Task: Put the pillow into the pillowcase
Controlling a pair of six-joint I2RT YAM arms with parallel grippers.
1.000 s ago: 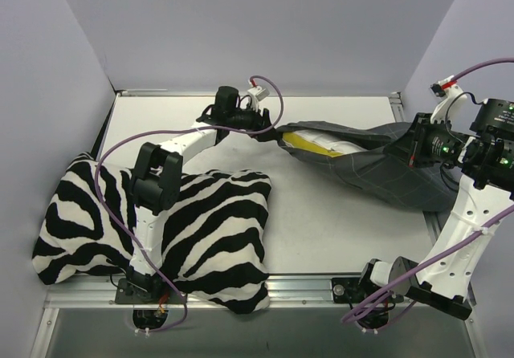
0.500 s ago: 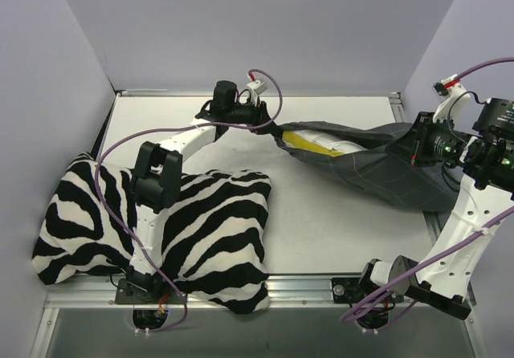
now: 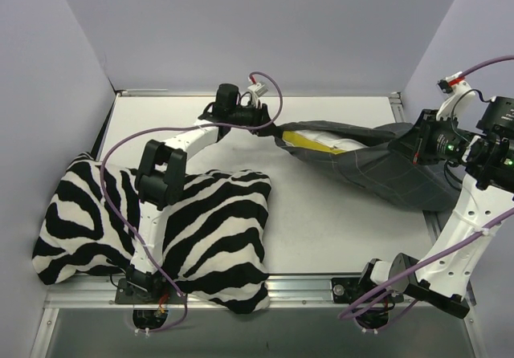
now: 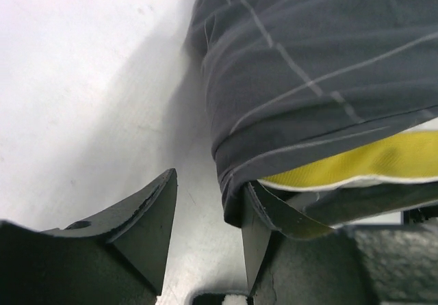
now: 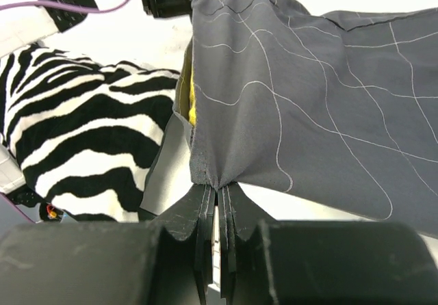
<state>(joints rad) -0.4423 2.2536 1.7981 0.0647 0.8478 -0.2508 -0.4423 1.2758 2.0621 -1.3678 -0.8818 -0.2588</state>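
Observation:
The dark grey checked pillowcase [image 3: 385, 172] lies across the right half of the table, its mouth facing left. Inside it is the pillow [image 3: 315, 142], with only its yellow edge and a strip of white showing at the mouth. My left gripper [image 3: 271, 128] is at that mouth and open. In the left wrist view the pillowcase [image 4: 308, 65] hem drapes over the tip of the right finger [image 4: 263, 230], above it the pillow's yellow edge [image 4: 356, 165], and bare table shows between the jaws. My right gripper [image 5: 217, 190] is shut on the pillowcase [image 5: 308, 100], bunching the fabric at the rim of its mouth.
A large zebra-striped cushion [image 3: 209, 229] fills the near left of the table, under the left arm. Grey walls close in the table on the left, back and right. A metal rail [image 3: 305, 282] runs along the near edge.
The left jaws have narrowed at the pillowcase mouth. The right gripper has barely moved, still holding the case.

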